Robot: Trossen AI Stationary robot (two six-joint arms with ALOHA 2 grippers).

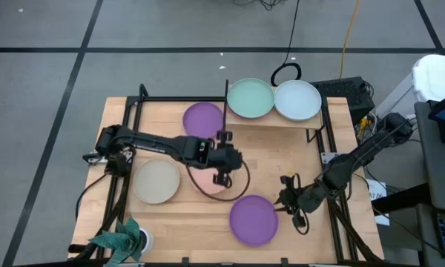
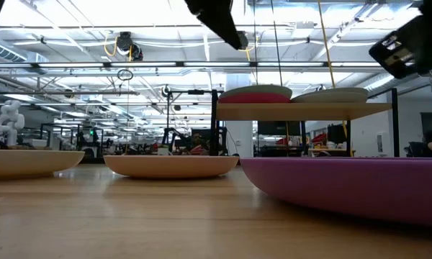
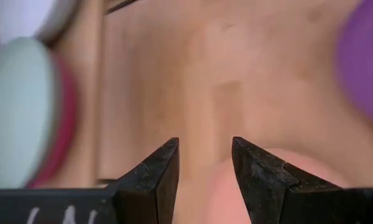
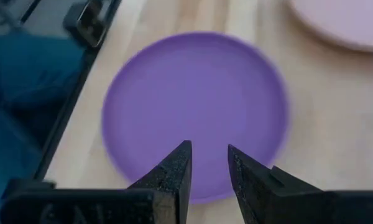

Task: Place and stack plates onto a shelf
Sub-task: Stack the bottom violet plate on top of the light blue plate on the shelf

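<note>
The shelf [image 1: 282,123] stands at the table's far right. On it a mint green plate [image 1: 250,98] lies on a magenta one [image 3: 65,118], beside a pale grey-blue plate [image 1: 297,100]. On the tabletop rest a purple plate [image 1: 204,120], a beige plate [image 1: 157,181], a peach plate [image 1: 205,180] and a second purple plate [image 1: 254,219]. My left gripper [image 3: 205,146] hangs open above the peach plate's right part. My right gripper [image 4: 209,149] is open over the near purple plate's [image 4: 196,106] right rim, with nothing between its fingers.
A black cable [image 1: 237,185] loops over the table between the peach and the near purple plate. A teal-green bundle [image 1: 122,241] sits at the near left corner. Black frame rails [image 1: 130,119] edge the table. Bare wood lies in the middle, near the shelf.
</note>
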